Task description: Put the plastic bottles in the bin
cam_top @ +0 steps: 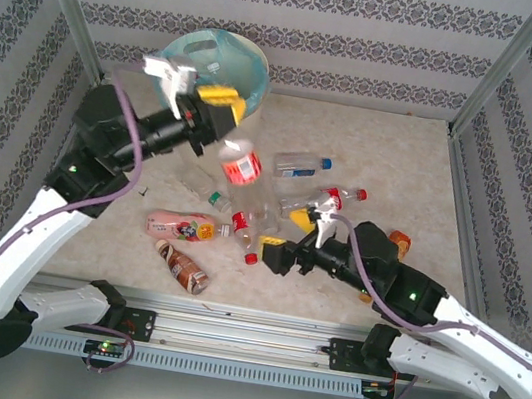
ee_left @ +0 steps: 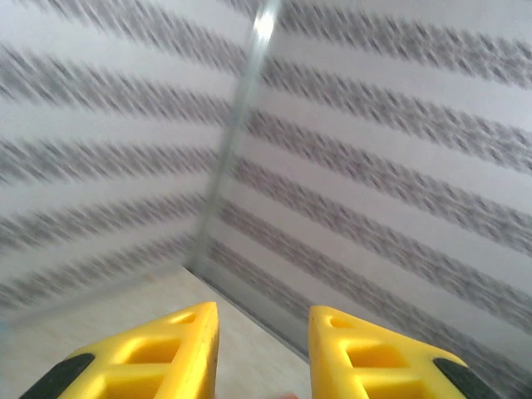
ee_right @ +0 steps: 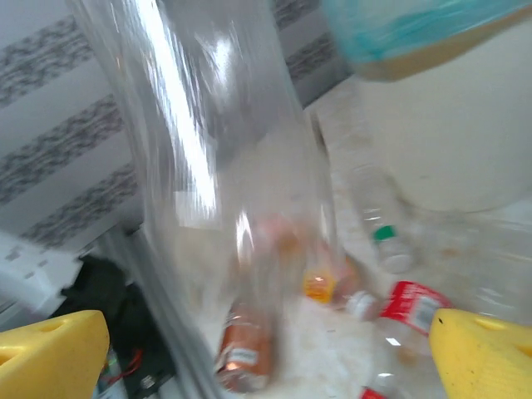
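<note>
My left arm [cam_top: 34, 224] and right arm [cam_top: 473, 334] are white shells with black joints [cam_top: 106, 124]. I see a mauve cable [cam_top: 136, 147] trailing along each, plus small green lights [cam_top: 72, 169]. The left gripper [ee_left: 262, 312] has hollow yellow fingers [ee_left: 158, 353], black-patched.

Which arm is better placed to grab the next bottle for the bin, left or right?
Right, probably. The right gripper sits low with jaws wide and nothing between its fingers. The left gripper is raised beside the bin, holding a bottle.
</note>
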Robot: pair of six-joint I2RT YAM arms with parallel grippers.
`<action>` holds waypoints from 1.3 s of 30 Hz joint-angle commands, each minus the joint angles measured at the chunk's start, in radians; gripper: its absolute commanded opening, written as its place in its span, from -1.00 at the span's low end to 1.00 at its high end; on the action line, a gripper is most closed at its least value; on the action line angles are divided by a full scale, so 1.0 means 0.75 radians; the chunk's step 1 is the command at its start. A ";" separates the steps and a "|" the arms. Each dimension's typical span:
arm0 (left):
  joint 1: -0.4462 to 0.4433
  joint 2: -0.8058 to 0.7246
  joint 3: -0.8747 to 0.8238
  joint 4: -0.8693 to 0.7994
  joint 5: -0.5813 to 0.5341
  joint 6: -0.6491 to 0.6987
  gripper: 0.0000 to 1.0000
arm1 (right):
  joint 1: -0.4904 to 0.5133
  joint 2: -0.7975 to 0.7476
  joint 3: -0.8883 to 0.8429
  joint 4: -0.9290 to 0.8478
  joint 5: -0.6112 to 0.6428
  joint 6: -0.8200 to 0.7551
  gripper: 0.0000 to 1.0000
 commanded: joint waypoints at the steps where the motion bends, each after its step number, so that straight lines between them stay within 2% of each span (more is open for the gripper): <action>1: 0.021 0.041 0.130 -0.028 -0.457 0.273 -1.00 | 0.014 -0.098 -0.046 -0.073 0.329 0.058 0.97; 4: 0.036 0.128 0.216 0.087 -0.628 0.467 -1.00 | 0.010 -0.168 -0.098 -0.043 0.372 0.077 0.96; 6: 0.085 0.217 0.290 0.113 -0.699 0.495 -1.00 | 0.008 -0.182 -0.098 -0.052 0.368 0.076 0.96; 10: 0.211 0.394 0.438 0.138 -0.654 0.440 -1.00 | 0.008 -0.172 -0.067 -0.092 0.346 0.076 0.96; 14: 0.307 0.546 0.519 0.177 -0.672 0.487 -1.00 | 0.008 -0.166 -0.060 -0.079 0.316 0.100 0.96; 16: 0.357 0.600 0.535 0.171 -0.694 0.454 -1.00 | 0.008 -0.168 -0.065 -0.067 0.303 0.114 0.96; 19: 0.417 0.657 0.509 0.189 -0.627 0.389 -1.00 | 0.008 -0.171 -0.087 -0.064 0.300 0.154 0.96; 25: 0.427 0.740 0.405 0.273 -0.473 0.312 -1.00 | 0.008 -0.165 -0.138 -0.016 0.291 0.229 0.96; 32: 0.427 0.821 0.338 0.313 -0.376 0.212 -1.00 | 0.010 -0.149 -0.147 -0.020 0.271 0.286 0.96; 37: 0.425 0.853 0.292 0.297 -0.351 0.233 -1.00 | 0.010 -0.170 -0.173 -0.018 0.281 0.319 0.96; 38: 0.425 0.860 0.299 0.268 -0.351 0.241 -0.86 | 0.010 -0.172 -0.176 -0.020 0.283 0.324 0.96; 39: 0.424 0.861 0.304 0.245 -0.352 0.250 -0.48 | 0.010 -0.173 -0.177 -0.025 0.286 0.328 0.96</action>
